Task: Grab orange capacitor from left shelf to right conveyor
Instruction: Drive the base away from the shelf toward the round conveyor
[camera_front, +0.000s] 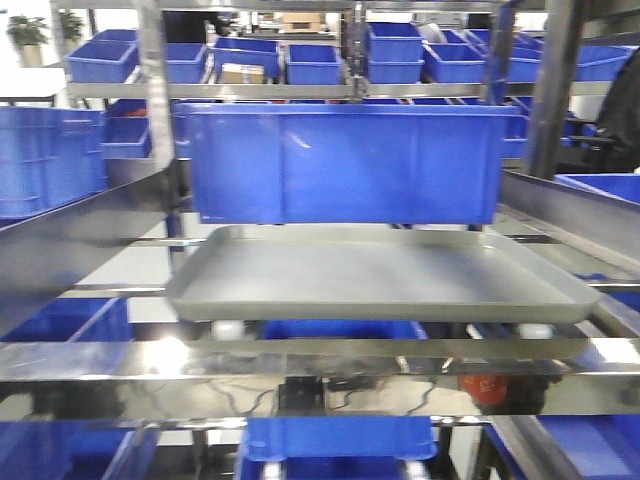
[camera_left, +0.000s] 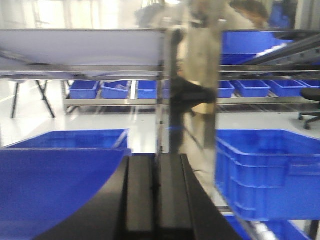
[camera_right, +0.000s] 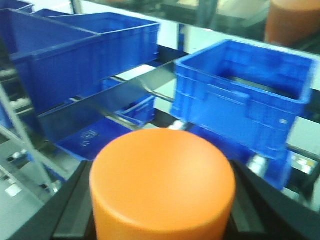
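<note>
The orange capacitor (camera_right: 162, 180) fills the bottom of the right wrist view, flat top toward the camera. My right gripper (camera_right: 162, 205) is shut on it, with a black finger (camera_right: 75, 210) pressed against each side. It hangs above the blue bins of the left shelf (camera_front: 300, 360). That shelf's wide grey tray (camera_front: 380, 270) shows empty in the front view. My left gripper (camera_left: 156, 190) is shut with its two pads touching and nothing between them. The right conveyor is out of view. Neither arm shows in the front view.
A large blue bin (camera_front: 345, 165) stands behind the tray. More blue bins (camera_right: 240, 95) sit under the right gripper among steel rails. A steel upright (camera_left: 172, 95) stands just ahead of the left gripper, with a blue crate (camera_left: 270, 175) to its right.
</note>
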